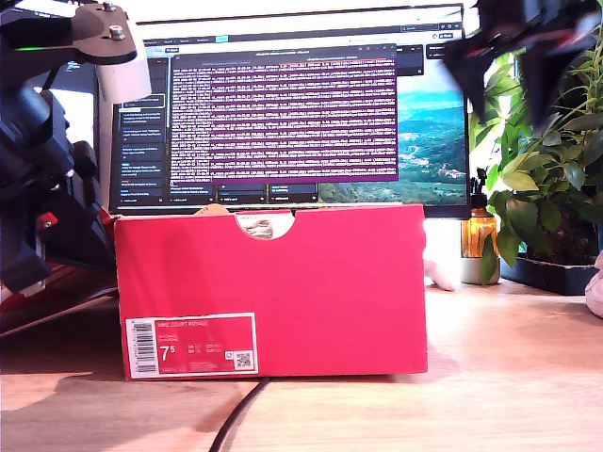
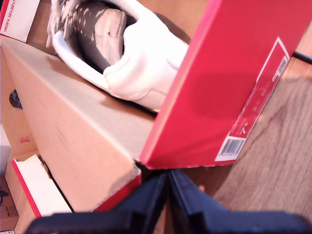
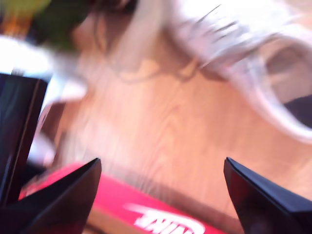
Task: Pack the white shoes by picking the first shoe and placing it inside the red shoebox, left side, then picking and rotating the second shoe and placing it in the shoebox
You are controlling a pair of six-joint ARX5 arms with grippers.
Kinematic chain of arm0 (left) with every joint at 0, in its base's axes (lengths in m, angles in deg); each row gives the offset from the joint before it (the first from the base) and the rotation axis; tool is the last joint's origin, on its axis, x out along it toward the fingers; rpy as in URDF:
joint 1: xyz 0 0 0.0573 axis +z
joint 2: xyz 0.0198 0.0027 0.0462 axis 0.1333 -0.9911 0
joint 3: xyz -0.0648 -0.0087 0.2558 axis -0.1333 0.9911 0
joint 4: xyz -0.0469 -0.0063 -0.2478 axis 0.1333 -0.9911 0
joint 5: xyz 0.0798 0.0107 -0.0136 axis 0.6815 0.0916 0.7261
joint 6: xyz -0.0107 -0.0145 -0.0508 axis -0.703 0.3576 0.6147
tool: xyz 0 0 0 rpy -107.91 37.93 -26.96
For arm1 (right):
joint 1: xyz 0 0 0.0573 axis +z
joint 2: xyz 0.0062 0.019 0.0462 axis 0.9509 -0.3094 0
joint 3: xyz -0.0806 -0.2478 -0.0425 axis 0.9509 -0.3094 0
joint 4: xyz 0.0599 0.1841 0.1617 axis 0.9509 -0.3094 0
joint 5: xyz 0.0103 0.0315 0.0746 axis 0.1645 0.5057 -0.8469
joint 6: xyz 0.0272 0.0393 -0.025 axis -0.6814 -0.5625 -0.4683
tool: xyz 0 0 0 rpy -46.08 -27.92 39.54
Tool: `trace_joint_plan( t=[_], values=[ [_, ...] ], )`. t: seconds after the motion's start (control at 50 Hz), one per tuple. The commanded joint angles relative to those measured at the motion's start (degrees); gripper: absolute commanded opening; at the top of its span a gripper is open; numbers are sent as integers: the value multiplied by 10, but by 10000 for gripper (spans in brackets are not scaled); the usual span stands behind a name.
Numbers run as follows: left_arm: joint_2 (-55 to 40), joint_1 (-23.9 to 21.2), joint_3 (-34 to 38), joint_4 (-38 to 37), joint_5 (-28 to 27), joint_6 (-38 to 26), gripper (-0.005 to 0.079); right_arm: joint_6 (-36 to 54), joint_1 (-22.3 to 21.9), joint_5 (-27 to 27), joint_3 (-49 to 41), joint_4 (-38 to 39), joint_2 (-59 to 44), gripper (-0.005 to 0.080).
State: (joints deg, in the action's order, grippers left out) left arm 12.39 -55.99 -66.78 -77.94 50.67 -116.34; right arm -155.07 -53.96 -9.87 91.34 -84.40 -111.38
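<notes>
On the desk past my second gripper (image 3: 161, 195) – spread, empty – lies a shoe (image 3: 234, 44): probably light, soft-topped, best pinched at its padded heel; my first gripper (image 2: 168, 195) is clenched.

Black ARX5 arm (image 1: 38, 141) with brown bracket, silver screw (image 1: 116, 33) and white cylinder (image 1: 125, 75); my first gripper (image 2: 168, 204) and my second gripper (image 3: 161, 195) show dark, wedge-shaped fingers.
</notes>
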Motion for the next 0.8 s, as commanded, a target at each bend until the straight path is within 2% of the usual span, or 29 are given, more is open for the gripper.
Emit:
trace_joint_plan(
  t=[0.0,0.32,0.6,0.78],
  values=[
    [-5,0,-6,7,-1,5,-18,-12,-3,2,-39,-2,11,739],
    [-5,0,-6,7,-1,5,-18,-122,-13,-18,-189,-2,94,737],
    [-5,0,-6,7,-1,5,-18,-254,-39,-17,-253,-1,158,737],
    [-5,0,-6,8,-3,5,-18,-277,-39,-15,-291,0,171,737]
  ],
)
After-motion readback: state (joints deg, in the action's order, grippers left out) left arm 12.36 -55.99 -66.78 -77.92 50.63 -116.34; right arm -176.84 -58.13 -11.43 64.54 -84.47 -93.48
